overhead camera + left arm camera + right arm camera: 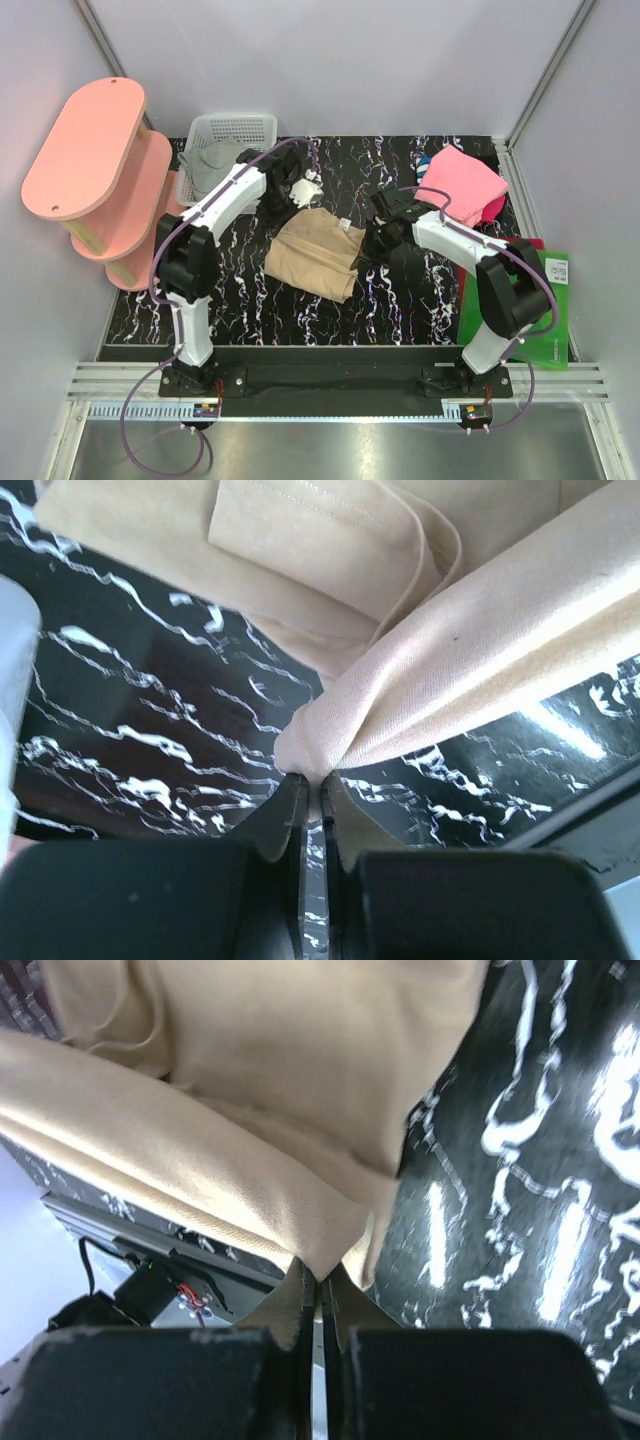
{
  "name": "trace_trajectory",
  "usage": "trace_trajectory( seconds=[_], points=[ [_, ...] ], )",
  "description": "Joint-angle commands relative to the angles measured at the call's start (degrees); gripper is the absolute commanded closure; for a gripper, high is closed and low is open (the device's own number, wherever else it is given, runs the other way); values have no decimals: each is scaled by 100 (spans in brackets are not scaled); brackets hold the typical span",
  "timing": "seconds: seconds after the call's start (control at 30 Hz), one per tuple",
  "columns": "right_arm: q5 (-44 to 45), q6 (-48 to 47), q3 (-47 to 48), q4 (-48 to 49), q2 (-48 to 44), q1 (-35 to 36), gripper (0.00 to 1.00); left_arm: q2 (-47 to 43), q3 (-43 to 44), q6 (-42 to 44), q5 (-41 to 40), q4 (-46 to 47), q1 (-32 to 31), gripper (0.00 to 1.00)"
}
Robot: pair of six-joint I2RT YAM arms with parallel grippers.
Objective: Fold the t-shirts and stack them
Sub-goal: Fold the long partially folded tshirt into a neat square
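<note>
Scanning from the left, we see the grey t-shirt (207,163) heaped in the basket (240,125), then our left end effector (310,785) pinched tight on a fold of the tan t-shirt (312,258), which lies bunched in the middle of the bench (250,300). Our right end effector (320,1278) grips the same shirt's right edge, and the pink t-shirt (465,182) rests at the far right corner.

My left arm (225,195) crosses the white plastic mesh basket (240,122), hiding part of the soft grey t-shirt (208,165) inside. In both wrist views the large tan cloth t-shirt (480,650) runs off the top edge, its pinched folds vanishing between the jaws of my left gripper (313,785) and right gripper (318,1275). Its small white neck label (343,224) is too small to read.
</note>
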Motion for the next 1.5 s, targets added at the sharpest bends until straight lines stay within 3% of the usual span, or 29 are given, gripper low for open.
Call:
trace_trajectory(
  seconds=[0.0, 0.2, 0.37, 0.57, 0.77, 1.1, 1.33, 1.47],
  points=[
    [-242, -313, 262, 203, 402, -224, 100, 433, 591, 68, -325, -27, 109, 100],
    [-514, -375, 525, 318, 552, -479, 100, 881, 1188, 24, -369, -193, 118, 100],
    [-883, -288, 439, 344, 1, -471, 100, 268, 892, 33, -141, -291, 135, 100],
    [-1016, -235, -89, 222, -1080, -216, 100, -1243, -259, -178, 106, -273, 144, 100],
    [-937, -42, -387, -331, -2153, 214, 100, -2483, -1243, -249, 860, -1002, 126, 100],
    [-708, 1099, -1828, -306, -2954, 1919, 100, -4021, -3275, 163, 1256, -1845, -120, 95],
    [-208, 1383, -1672, -683, -3315, 2184, 100, -4138, -3214, 217, 1196, -1856, -172, 93],
    [-75, 1076, -1346, -833, -2921, 1448, 100, -3322, -2697, 217, 731, -1407, -172, 93]
  ],
)
